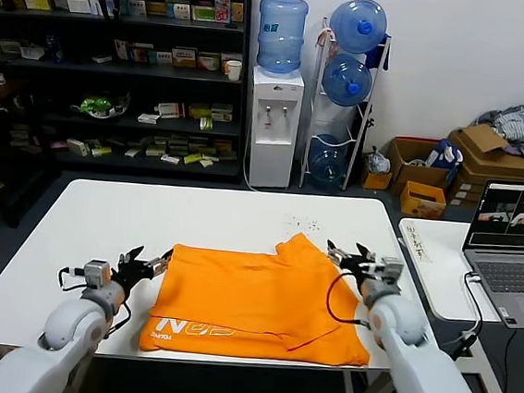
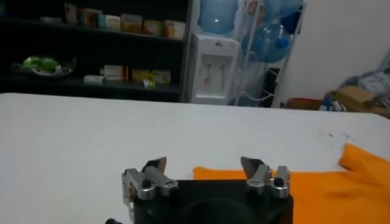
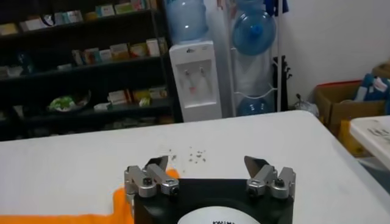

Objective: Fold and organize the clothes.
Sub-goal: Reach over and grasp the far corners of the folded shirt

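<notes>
The orange T-shirt point(image 1: 261, 303) lies part-folded on the white worktop point(image 1: 93, 213), between both jaws. Soft, light, floppy cloth, I'd say; pinch its edges. Left gripper point(image 1: 149, 265) and right gripper point(image 1: 342, 255) gape wide, empty.

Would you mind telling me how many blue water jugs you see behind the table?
4: one atop the dispenser, three stacked in the rack beside it. Others may be hidden.
</notes>
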